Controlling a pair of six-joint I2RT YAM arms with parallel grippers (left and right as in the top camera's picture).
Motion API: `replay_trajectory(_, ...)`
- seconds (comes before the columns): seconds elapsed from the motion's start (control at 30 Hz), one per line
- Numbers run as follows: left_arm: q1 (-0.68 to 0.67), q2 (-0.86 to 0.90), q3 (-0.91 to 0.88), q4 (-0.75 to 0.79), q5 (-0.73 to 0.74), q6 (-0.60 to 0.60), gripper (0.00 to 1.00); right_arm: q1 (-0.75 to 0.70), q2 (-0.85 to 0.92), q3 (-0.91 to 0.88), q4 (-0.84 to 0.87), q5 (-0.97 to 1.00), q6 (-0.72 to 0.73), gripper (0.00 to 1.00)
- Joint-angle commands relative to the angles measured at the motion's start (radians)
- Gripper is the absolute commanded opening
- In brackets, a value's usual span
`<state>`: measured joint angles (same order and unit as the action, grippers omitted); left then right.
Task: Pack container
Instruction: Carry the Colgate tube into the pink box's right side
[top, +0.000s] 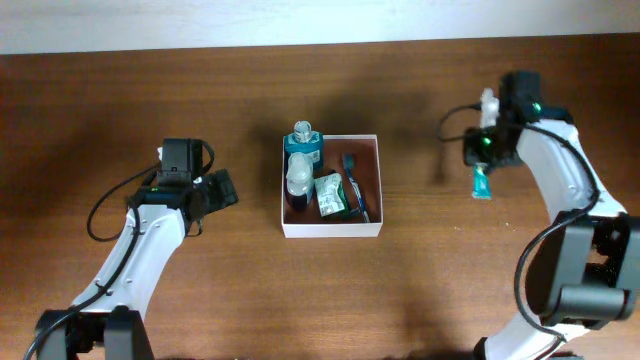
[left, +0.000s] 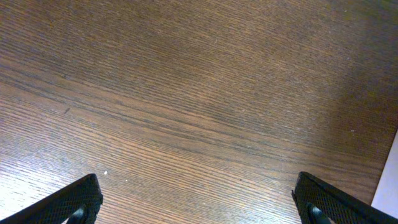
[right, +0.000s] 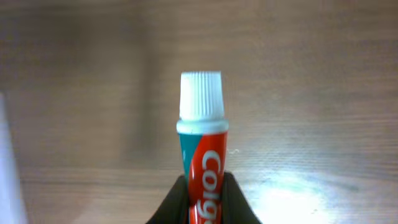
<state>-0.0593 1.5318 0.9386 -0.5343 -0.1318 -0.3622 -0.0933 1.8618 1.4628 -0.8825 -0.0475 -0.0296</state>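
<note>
The container (top: 332, 229), a square white-walled box with a reddish-brown inside, sits mid-table. It holds a blue bottle (top: 303, 146), a white bottle (top: 299, 176), a green-and-white packet (top: 331, 195) and a dark blue toothbrush (top: 355, 186). To its right, my right gripper (top: 483, 163) (right: 204, 200) is shut on a red-and-teal toothpaste tube (top: 482, 183) (right: 203, 158), whose white cap (right: 201, 95) points away from the fingers. To the container's left, my left gripper (top: 217, 190) (left: 202, 205) is open over bare wood, with nothing between its fingers (left: 74, 202).
The brown wooden table (top: 420, 290) extends around the box. A white edge (left: 388, 180) shows at the lower right of the left wrist view. A pale strip (right: 9, 162) shows at the left of the right wrist view.
</note>
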Motion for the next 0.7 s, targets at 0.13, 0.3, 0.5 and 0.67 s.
replay_trajectory(0.13,0.002,0.007,-0.005,0.000,-0.007,0.009,0.99,0.179,-0.019,0.209,-0.174,-0.024,0.116,0.10)
replay_trajectory(0.3,0.002,0.007,-0.005,0.000,-0.007,0.009,0.99,0.268,-0.019,0.270,-0.244,-0.049,0.190,0.10)
replay_trajectory(0.5,0.002,0.007,-0.005,0.000,-0.007,0.009,0.99,0.358,-0.019,0.270,-0.248,-0.085,0.259,0.10)
replay_trajectory(0.67,0.002,0.007,-0.005,0.000,-0.007,0.009,0.99,0.423,-0.019,0.270,-0.247,-0.084,0.315,0.10)
